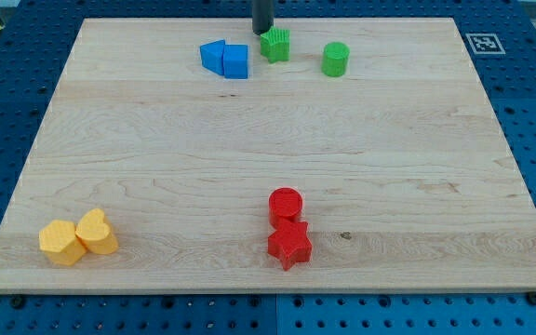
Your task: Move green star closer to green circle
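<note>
The green star [274, 45] lies near the view's top, just right of centre. The green circle [335, 59] stands a short way to its right, with a gap between them. My tip [262, 31] is at the star's upper left edge, touching it or nearly so. The rod comes down from the view's top.
Two blue blocks [225, 60] sit together left of the star. A red circle [286, 205] and a red star [289, 245] touch near the view's bottom centre. Two yellow-orange blocks [78, 237] sit at the bottom left. A marker tag [482, 42] is at the board's top right corner.
</note>
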